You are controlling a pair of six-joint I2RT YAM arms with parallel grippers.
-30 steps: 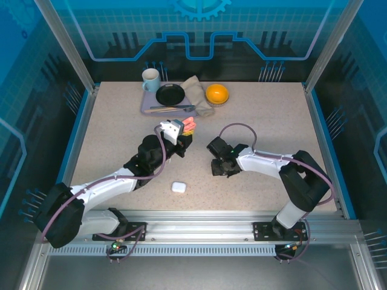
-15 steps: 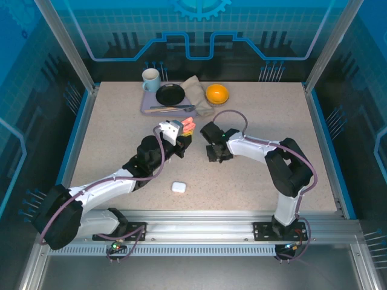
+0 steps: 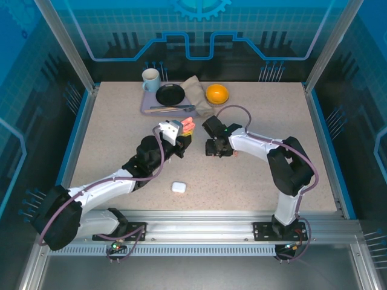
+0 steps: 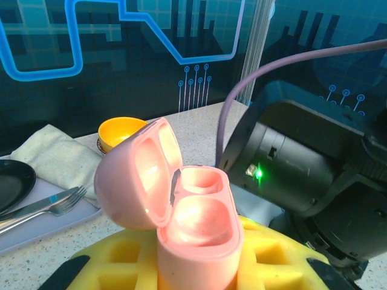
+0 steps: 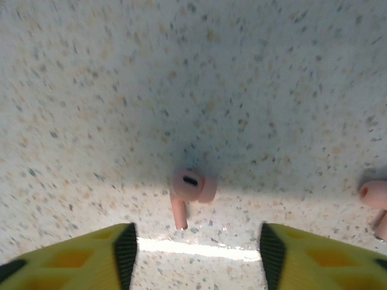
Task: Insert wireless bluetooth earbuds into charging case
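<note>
Low over the table, the right claw stands released, jaws spread wide, with a pink earbud lying free between and just ahead of them, seemingly lined up for a pinch. A second pink bud lies off to the side. Nearby, the left claw is clenched on the pink case, lid up, wells apparently empty, likely held ready to receive it.

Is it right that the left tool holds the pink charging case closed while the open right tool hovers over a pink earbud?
No: the left wrist view shows the pink charging case open in the left tool. The open right tool does hover over a pink earbud.
</note>
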